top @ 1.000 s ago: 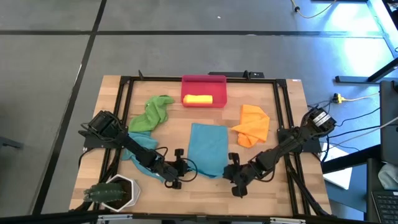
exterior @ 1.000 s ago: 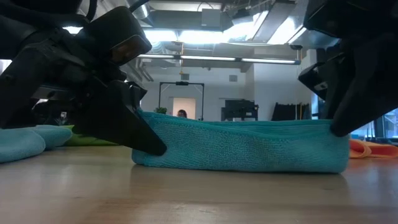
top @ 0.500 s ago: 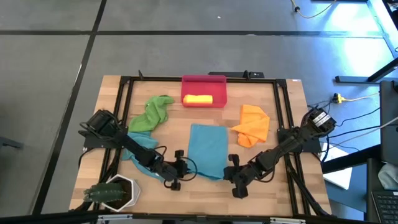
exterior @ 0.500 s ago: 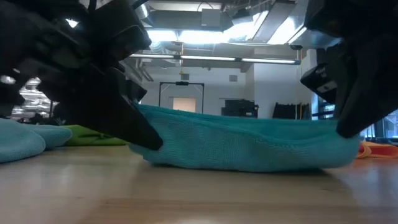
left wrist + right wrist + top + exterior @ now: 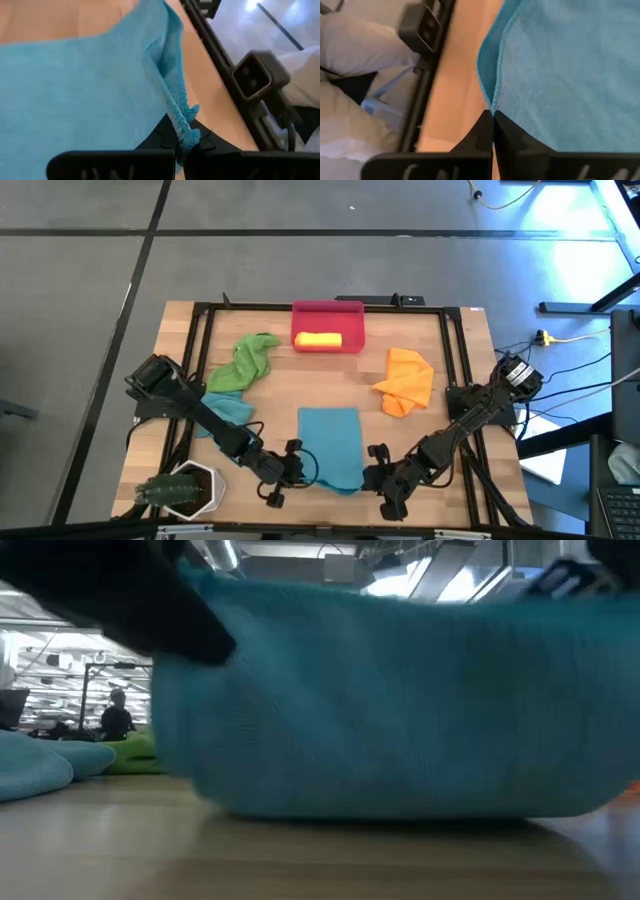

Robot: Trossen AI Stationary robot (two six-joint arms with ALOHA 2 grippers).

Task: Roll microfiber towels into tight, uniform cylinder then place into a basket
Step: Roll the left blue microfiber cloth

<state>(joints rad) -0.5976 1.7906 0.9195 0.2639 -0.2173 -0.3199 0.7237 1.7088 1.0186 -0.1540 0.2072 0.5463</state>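
1. A wooden table (image 5: 280,385) with a pale plank top fills the middle of the high view.
2. A black metal frame (image 5: 320,307) runs along the table's edges.
3. A white hexagonal pot (image 5: 196,486) holding a green plant (image 5: 170,490) stands at the table's 7 o'clock corner.
4. A grey floor (image 5: 80,300) crossed by dark lines lies around the table.
5. Loose cables (image 5: 570,370) trail at 3 o'clock, beyond the table's edge.
6. A person (image 5: 116,716) stands far off in the room, seen in the low view.
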